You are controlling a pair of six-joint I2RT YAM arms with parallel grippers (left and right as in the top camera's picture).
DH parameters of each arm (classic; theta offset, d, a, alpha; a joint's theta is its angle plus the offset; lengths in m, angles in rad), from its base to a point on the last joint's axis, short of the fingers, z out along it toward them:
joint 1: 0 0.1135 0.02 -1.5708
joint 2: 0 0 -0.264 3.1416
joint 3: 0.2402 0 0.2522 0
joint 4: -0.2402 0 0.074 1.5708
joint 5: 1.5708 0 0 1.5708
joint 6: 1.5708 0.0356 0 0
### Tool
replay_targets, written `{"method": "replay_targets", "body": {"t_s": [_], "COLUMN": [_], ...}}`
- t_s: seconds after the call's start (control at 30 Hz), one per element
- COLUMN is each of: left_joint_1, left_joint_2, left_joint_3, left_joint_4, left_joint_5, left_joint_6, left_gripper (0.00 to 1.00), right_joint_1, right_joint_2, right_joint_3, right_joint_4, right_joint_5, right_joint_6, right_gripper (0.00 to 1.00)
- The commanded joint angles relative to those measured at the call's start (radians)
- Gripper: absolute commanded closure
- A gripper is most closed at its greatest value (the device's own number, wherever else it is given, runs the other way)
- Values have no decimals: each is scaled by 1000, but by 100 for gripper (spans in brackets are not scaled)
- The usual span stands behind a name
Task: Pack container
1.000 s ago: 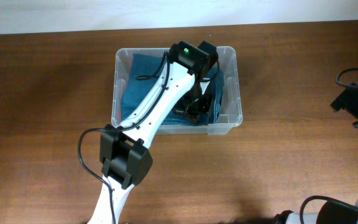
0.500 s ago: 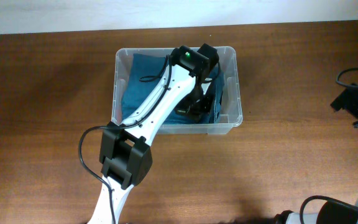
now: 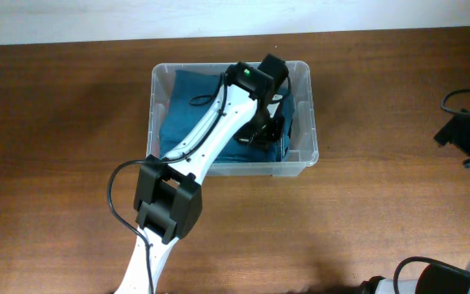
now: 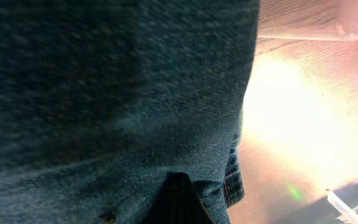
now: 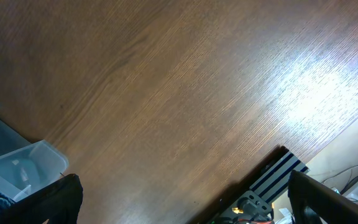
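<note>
The clear plastic container (image 3: 304, 114) stands at the table's far middle. A folded blue denim garment (image 3: 182, 106) lies inside it. My left arm reaches into the container, and my left gripper (image 3: 268, 126) is down at the garment's right end. In the left wrist view denim (image 4: 104, 93) fills most of the frame, and the dark fingers (image 4: 179, 202) sit together with a hemmed fold around them. My right gripper (image 5: 191, 205) is open and empty over bare wood at the far right (image 3: 467, 135). A container corner (image 5: 17, 162) shows in the right wrist view.
The brown wooden table (image 3: 365, 212) surrounds the container. A black and silver ribbed rail (image 5: 278, 174) lies at the table's right edge. Cables (image 3: 463, 98) run by the right arm.
My left gripper has moved a little toward the container's far right corner, staying inside it. The right arm has not moved.
</note>
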Motion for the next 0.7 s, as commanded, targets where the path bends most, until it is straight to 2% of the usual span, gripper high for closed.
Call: {"method": "replay_targets", "body": {"t_s": [0.0, 0.2, 0.5, 0.67], "left_joint_1": [58, 117, 126, 119], "left_joint_2": [24, 24, 47, 140], "left_joint_3": [52, 172, 172, 172], "left_joint_4": [10, 71, 115, 123], "left_joint_5": [-23, -79, -130, -131], "left_joint_6": [1, 27, 27, 27], "left_gripper": [99, 99, 99, 99], "right_joint_1": [-4, -4, -4, -5], "right_joint_2": [-4, -4, -4, -4], "right_joint_3": [2, 2, 2, 2], "right_joint_4": [0, 0, 0, 0], "right_joint_5": [2, 2, 2, 2], "right_joint_6": [5, 5, 5, 5], "right_gripper": [2, 2, 2, 2]}}
